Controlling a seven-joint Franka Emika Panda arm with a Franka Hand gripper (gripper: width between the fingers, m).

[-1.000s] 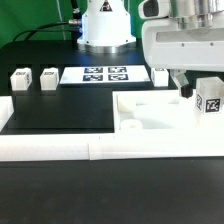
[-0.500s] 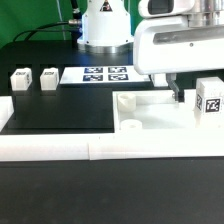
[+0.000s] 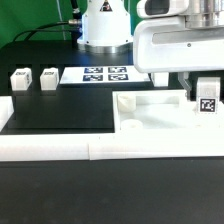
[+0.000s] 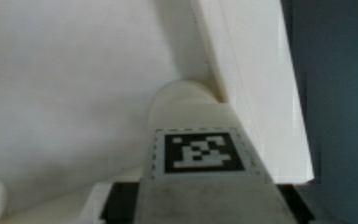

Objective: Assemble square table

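The square tabletop [image 3: 150, 112] is a thick white slab lying flat at the exterior view's right, with a round hole near its front left corner. My gripper [image 3: 205, 92] is shut on a white tagged leg [image 3: 206, 105] and holds it upright over the slab's right part. In the wrist view the leg [image 4: 201, 150] sits between my dark fingers [image 4: 130, 200] of the gripper [image 4: 202, 205], with the slab [image 4: 69, 80] below and its edge beside the leg's tip. Two more legs [image 3: 20, 80] [image 3: 48, 78] stand at the far left.
The marker board [image 3: 100, 74] lies at the back, in front of the robot base [image 3: 105, 25]. A low white border wall [image 3: 90, 150] runs along the front and up the left side. My white hand hides the area behind the slab.
The held leg has turned a little, staying upright and at the same height over the slab's right part. My hand has turned slightly with it.
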